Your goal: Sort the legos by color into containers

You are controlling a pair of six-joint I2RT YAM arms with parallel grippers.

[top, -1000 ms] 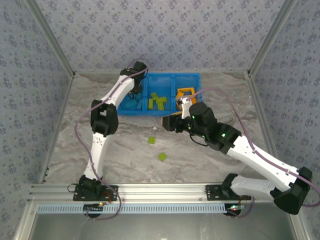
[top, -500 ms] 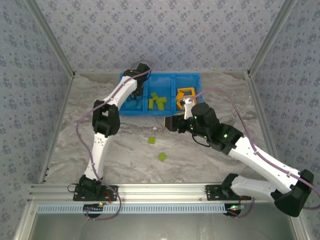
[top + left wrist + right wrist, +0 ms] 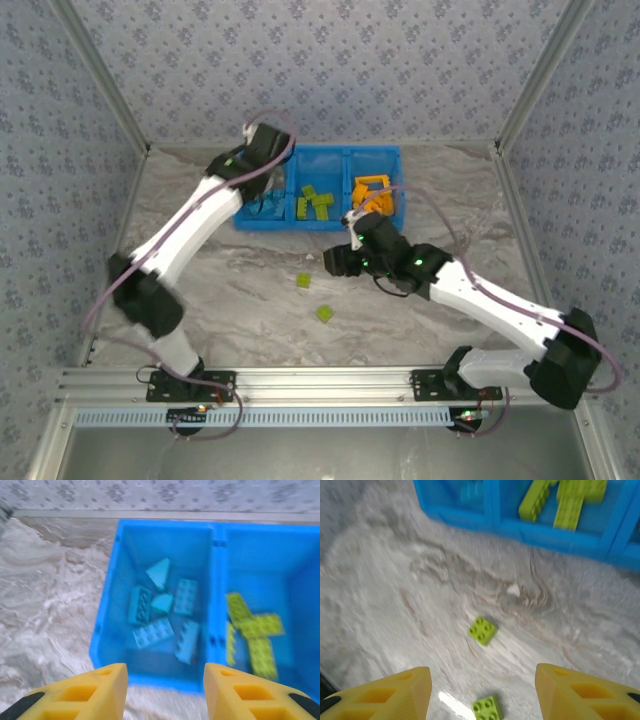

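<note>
The bright blue bin (image 3: 320, 152) stands at the back of the table with three compartments. Teal bricks (image 3: 162, 612) lie in its left one, lime green bricks (image 3: 252, 630) in the middle one, and orange pieces with the open frame (image 3: 372, 188) in the right one. Two lime green bricks lie loose on the table, one (image 3: 483, 630) farther and one (image 3: 488, 709) nearer. My right gripper (image 3: 482, 690) hovers open above them, holding nothing. My left gripper (image 3: 165, 680) is open and empty high above the teal compartment.
The marble tabletop (image 3: 230, 290) lies bare to the left of the loose bricks. Patterned walls and metal frame posts (image 3: 110, 100) close in the workspace. The right arm's forearm (image 3: 480, 300) stretches across the right half of the table.
The left arm's elbow swung far out to the left and its gripper rose high above the bin. The right gripper moved down over the loose green bricks.
</note>
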